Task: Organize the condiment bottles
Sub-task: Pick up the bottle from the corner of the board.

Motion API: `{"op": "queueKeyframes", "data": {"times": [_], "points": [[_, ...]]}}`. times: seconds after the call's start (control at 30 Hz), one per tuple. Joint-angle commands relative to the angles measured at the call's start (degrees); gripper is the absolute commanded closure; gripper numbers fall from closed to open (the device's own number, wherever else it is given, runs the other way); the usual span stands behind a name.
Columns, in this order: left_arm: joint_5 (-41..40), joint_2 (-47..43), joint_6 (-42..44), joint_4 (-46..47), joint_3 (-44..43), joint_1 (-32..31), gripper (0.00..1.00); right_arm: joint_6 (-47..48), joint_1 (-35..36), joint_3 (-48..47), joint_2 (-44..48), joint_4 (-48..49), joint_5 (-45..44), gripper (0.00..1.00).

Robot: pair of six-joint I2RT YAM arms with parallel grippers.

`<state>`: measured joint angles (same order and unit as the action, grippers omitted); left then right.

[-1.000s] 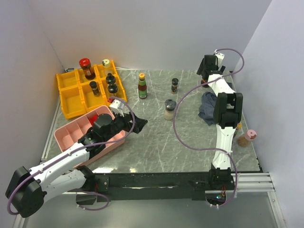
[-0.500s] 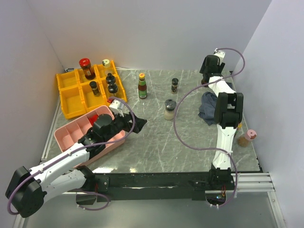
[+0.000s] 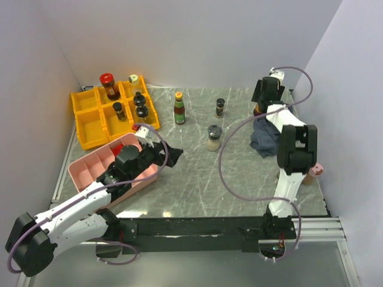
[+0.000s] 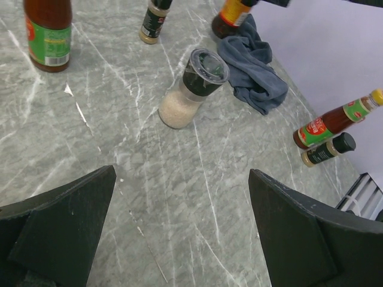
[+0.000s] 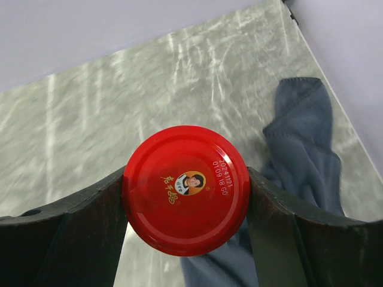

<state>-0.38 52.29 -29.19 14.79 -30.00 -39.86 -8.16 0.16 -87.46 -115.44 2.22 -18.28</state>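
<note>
The right gripper (image 3: 263,98) is clamped on the red-lidded sauce jar (image 5: 187,188), its fingers (image 5: 90,221) pressed against both sides of the lid. The jar is held in the air near the far edge of the dark blue-grey cloth (image 3: 263,136). A further straight vertical lift looks wise, so the base clears the folds without dragging the cloth. The left gripper (image 4: 181,173) hangs spread wide and empty, well to the left of the cloth. Farther left of the cloth, the yellow bin rack (image 3: 90,128) holds another red-lidded jar (image 3: 108,85), a pale-capped bottle (image 3: 134,81) and three black-capped spice jars (image 3: 142,110), with several compartments apparently free. The pink tray (image 3: 90,173), left of and nearer than the cloth, holds red blocks (image 3: 119,146).
</note>
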Motion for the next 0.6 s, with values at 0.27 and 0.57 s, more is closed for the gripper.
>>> {"op": "queueKeyframes", "data": {"times": [0.27, 0.57], "points": [[-5.76, -4.48, 1.33, 1.74, 1.87, -0.31, 0.01, 1.75, 9.93, 11.34, 28.41, 5.44, -3.16, 0.83], [-10.16, -9.48, 0.71, 0.95, 3.45, -0.48, 0.01, -0.18, 24.34, 19.34, 46.60, -4.14, -5.62, 0.83]]}}
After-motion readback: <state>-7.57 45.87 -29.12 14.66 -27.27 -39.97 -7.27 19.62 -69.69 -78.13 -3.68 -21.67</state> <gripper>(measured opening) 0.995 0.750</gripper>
